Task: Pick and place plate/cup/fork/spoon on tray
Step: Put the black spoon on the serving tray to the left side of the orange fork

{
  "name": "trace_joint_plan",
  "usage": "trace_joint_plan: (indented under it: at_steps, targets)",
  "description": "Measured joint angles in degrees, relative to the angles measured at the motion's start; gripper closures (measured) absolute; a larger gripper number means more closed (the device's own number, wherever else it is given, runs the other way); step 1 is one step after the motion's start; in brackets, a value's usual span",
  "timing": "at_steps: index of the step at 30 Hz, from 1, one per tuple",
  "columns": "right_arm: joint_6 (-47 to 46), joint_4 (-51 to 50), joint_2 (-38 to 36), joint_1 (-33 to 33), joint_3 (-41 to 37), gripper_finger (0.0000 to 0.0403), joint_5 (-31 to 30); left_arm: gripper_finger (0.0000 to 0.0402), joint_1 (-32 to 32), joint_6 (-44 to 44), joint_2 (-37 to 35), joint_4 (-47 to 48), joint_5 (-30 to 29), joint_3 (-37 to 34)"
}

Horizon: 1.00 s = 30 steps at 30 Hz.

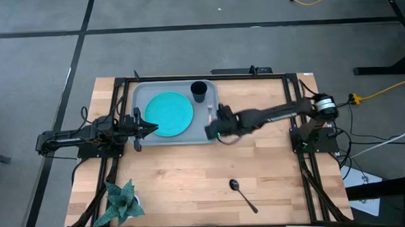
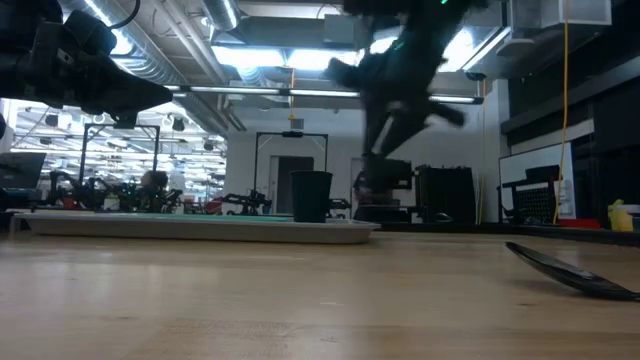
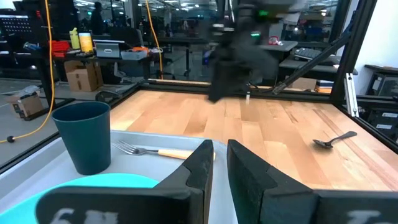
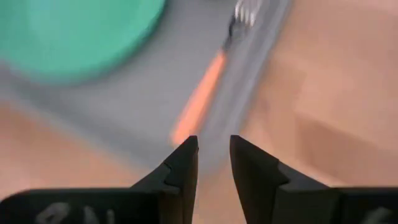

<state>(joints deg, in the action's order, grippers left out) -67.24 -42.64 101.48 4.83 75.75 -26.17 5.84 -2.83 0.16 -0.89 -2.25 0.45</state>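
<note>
The grey-blue tray lies at the table's far left. The turquoise plate lies flat in it, and the dark cup stands upright in its far right corner. The orange-handled fork lies flat in the tray along its right rim. The dark spoon lies on the table near the front edge. My right gripper hovers above the tray's near right corner, open and empty, just short of the fork's handle end. My left gripper is shut at the tray's left side, by the plate.
A green toy plant stands at the table's near left corner. Black frame rails run along the table's left, right and far sides. Bare wood lies between the tray and the spoon.
</note>
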Motion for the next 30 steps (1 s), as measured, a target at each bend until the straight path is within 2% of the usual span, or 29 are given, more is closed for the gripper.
trace_joint_plan:
  at_steps: [6,10,14,22,30]
  targets:
    - [0.1,-11.1,-1.2,10.9,0.0,0.0304,1.8,0.036,0.0,0.0,0.0,0.0,0.0,0.0]
    - [0.3,-13.5,-0.7,16.3,0.0,0.0304,8.9,0.036,0.0,0.0,0.0,0.0,0.0,0.0]
    - [-1.2,-12.0,-0.7,21.2,0.0,0.0304,14.9,0.036,0.0,0.0,0.0,0.0,0.0,0.0]
    - [-4.5,-10.2,2.8,29.9,0.0,0.0304,15.4,0.036,0.0,0.0,0.0,0.0,0.0,0.0]
    - [-8.7,-2.8,7.9,31.5,0.0,0.0304,15.7,0.036,0.0,0.0,0.0,0.0,0.0,0.0]
